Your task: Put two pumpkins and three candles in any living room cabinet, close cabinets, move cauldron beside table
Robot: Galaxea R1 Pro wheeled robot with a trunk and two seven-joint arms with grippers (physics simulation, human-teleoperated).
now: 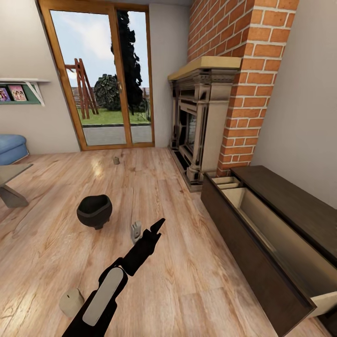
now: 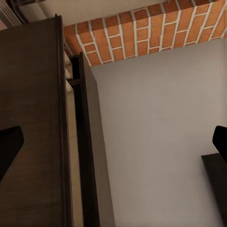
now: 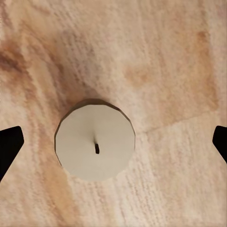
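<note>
In a brick-chimneyed living room, the long dark cabinet (image 1: 281, 220) stands with its drawer pulled wide, pale inside bare. The black cauldron (image 1: 94, 210) sits on the plank floor (image 1: 187, 290), apart from the grey-brown tabletop (image 1: 11, 174) at the far left. Three candles dot the floor: the nearest candle (image 3: 95, 145) lies centred under the right gripper (image 3: 113, 144), fingers spread and empty. The left gripper (image 2: 113, 144), likewise released, faces the cabinet. A skewed descent could topple the stub and send it rolling.
</note>
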